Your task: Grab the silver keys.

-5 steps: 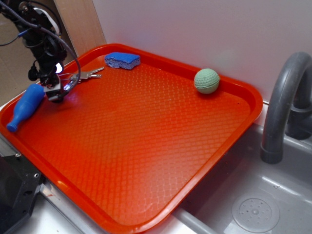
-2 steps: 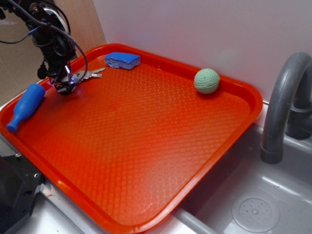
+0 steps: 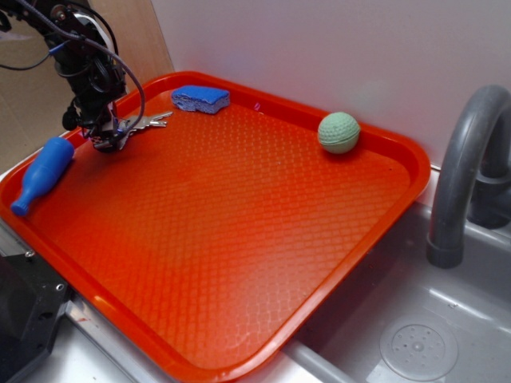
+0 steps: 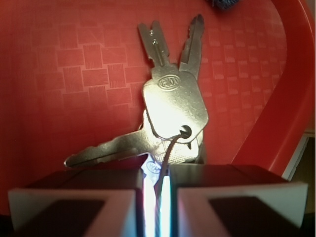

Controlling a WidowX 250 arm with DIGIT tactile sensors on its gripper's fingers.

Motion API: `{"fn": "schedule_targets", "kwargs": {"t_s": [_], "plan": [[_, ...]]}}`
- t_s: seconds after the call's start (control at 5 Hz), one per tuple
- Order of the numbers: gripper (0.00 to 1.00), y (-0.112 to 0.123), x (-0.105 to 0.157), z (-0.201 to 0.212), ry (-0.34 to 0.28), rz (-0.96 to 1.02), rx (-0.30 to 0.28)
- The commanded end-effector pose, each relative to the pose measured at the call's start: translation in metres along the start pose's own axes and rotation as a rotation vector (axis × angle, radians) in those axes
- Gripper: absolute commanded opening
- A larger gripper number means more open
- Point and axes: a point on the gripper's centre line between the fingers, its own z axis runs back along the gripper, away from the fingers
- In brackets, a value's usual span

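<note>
Since a second ago the gripper has shifted away from the blue bottle to the silver keys, which lie on the red tray near the blue sponge. Its jaws are nearly together, pinching the thin wire ring. The grasp looks made, so lifting gently comes next; three flat, bright keys fan out.

Orange tray, blue bottle, blue sponge, green ball, grey faucet

Red waffle-textured tray beside sink. On it: silver keys and blue bottle far left, blue sponge at back rim, green ball back right.
</note>
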Motion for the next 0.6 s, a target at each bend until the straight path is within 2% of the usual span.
{"fn": "schedule_targets", "kwargs": {"t_s": [0.0,0.2,0.4], "plan": [[0.00,0.009,0.017,0.061,0.031,0.097,0.012],[0.00,-0.003,0.039,0.120,0.080,0.273,-0.181],[0.00,-0.021,0.060,0.177,0.026,0.541,-0.178]]}}
